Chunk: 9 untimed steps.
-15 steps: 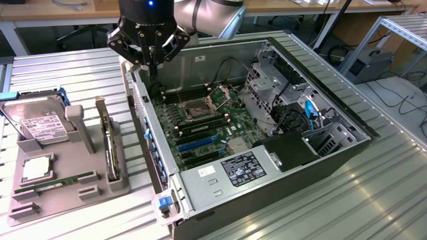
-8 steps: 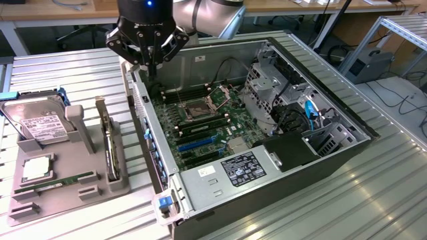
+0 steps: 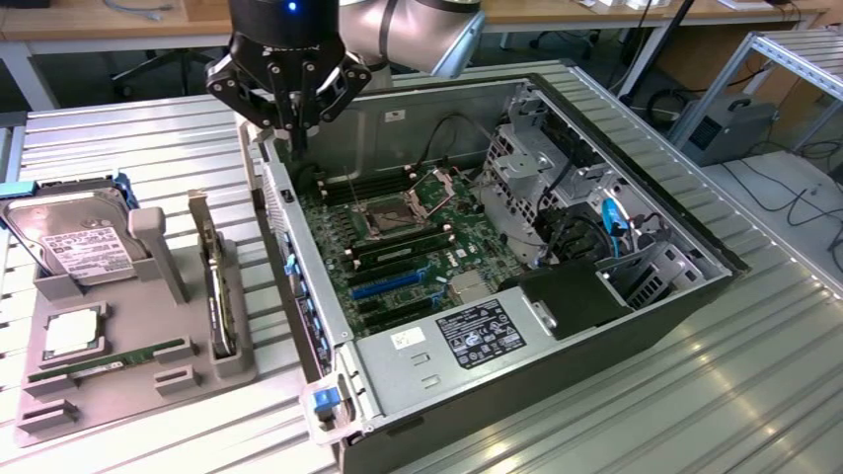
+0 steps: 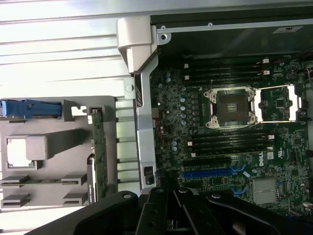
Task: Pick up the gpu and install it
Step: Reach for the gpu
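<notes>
Claw (image 3: 292, 126) closed, empty, over case (image 3: 395, 111) rear edge; gpu (image 3: 223, 294) apart, edge-up in grey holder (image 3: 93, 395), toward exterior view's left

ribbed metal table (image 3: 118, 138) carries grey parts holder (image 3: 125, 390) at exterior view's left, open pc case (image 3: 593, 346) beside it.

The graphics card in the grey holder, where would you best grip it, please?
Probably its upper long edge, from straight above: the graphics card stands on edge in a slot of the grey holder, so only that edge is free.
</notes>
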Tool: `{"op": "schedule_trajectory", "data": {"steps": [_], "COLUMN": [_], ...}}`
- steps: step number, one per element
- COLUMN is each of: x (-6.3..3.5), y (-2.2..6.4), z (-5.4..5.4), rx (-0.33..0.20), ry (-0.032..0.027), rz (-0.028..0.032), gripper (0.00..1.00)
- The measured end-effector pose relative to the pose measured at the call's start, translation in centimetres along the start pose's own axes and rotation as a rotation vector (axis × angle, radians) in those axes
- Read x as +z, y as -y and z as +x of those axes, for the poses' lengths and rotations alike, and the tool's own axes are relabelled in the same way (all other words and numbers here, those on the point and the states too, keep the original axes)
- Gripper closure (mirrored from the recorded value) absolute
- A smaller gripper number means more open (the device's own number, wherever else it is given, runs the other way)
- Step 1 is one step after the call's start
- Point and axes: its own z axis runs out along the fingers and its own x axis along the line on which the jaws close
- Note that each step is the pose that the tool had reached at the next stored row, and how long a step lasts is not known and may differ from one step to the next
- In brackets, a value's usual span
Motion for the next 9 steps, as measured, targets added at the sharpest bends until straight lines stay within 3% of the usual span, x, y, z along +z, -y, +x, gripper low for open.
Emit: {"op": "schedule_trajectory", "data": {"steps": [9], "x": [0.00], "y": [0.01], "z": [0.15], "rx": [0.000], "ry": [0.0000], "rz": [0.0000], "gripper": [0.89]}}
